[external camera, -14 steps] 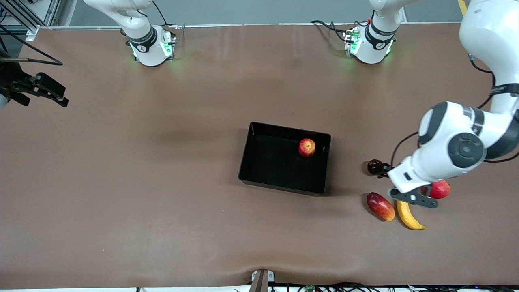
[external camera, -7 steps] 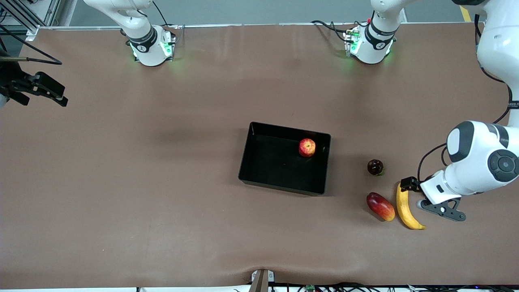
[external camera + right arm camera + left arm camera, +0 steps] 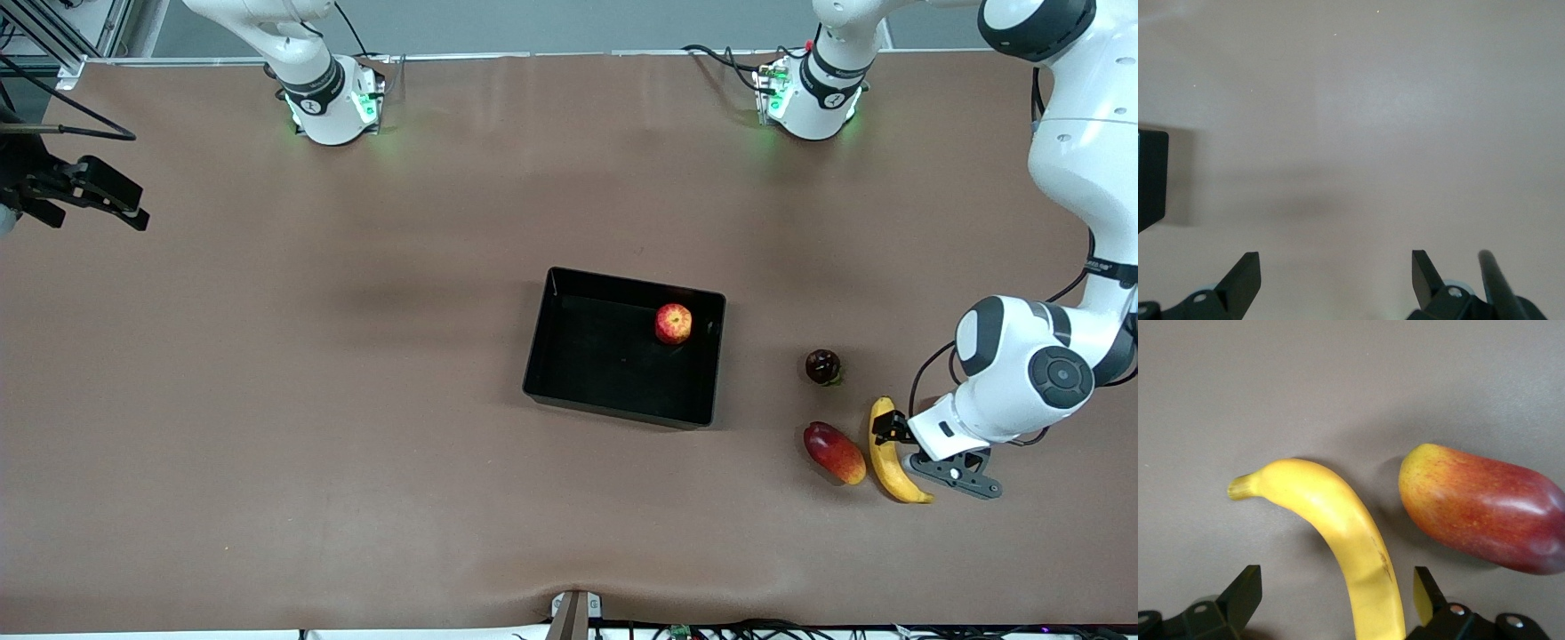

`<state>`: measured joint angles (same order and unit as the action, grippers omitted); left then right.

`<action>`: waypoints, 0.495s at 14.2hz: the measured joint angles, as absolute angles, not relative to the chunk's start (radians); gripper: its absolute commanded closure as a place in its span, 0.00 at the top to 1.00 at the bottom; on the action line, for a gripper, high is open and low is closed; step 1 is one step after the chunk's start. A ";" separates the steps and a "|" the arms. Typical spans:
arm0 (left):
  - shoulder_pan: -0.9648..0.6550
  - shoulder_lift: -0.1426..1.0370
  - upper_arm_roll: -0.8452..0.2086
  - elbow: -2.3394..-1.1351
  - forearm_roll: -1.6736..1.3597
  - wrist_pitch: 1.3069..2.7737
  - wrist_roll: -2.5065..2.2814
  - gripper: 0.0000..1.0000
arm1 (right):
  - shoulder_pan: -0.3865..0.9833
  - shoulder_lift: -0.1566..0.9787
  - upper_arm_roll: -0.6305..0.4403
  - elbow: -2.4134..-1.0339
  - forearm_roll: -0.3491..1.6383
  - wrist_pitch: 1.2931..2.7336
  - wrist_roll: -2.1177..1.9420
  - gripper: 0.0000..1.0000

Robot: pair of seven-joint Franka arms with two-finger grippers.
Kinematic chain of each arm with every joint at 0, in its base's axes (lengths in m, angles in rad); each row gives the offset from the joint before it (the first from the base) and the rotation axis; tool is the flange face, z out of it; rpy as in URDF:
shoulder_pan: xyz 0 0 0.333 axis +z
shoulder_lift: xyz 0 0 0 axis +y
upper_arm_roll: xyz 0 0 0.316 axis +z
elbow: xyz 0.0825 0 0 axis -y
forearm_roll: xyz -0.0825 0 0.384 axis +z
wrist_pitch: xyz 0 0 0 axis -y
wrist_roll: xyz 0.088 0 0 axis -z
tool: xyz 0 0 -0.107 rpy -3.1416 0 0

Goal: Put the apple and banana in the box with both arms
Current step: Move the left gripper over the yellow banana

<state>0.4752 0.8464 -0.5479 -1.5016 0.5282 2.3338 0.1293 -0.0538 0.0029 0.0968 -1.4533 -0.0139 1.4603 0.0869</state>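
At the left arm's end of the worktop, banana (image 3: 1338, 527) lengthwise between the wide-open fingers of the left hand (image 3: 1331, 600); apple (image 3: 673, 323) in box (image 3: 569, 391); right hand (image 3: 1331, 280) open, waiting.

The brown table (image 3: 356, 400) carries a black box (image 3: 569, 396), with 3 visible fruits toward the left arm's end of it: banana (image 3: 892, 471), mango (image 3: 834, 452), dark plum (image 3: 822, 365).

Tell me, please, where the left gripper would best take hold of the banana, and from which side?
Probably from above, across the banana's middle, the open left gripper with one finger on each long side. It lies flat on the table with the mango close beside it but apart, so the gap there is narrow.
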 measured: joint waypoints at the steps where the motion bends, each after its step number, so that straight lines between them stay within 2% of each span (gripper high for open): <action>1: 0.476 0.850 -0.548 -1.504 0.527 2.343 0.097 1.00 | -0.054 0.003 0.096 -1.453 -0.014 1.460 0.087 1.00; 2: 0.477 0.851 -0.548 -1.510 0.527 2.357 0.068 1.00 | -0.054 0.003 0.095 -1.452 -0.014 1.460 0.087 1.00; 4: 0.479 0.853 -0.547 -1.527 0.527 2.377 0.037 0.81 | -0.055 0.003 0.094 -1.451 -0.014 1.459 0.087 1.00; 6: 0.486 0.857 -0.546 -1.541 0.527 2.383 0.034 0.78 | -0.055 0.003 0.092 -1.451 -0.014 1.448 0.083 1.00; 7: 0.490 0.859 -0.546 -1.548 0.526 2.385 0.034 0.74 | -0.056 0.003 0.092 -1.451 -0.014 1.445 0.066 1.00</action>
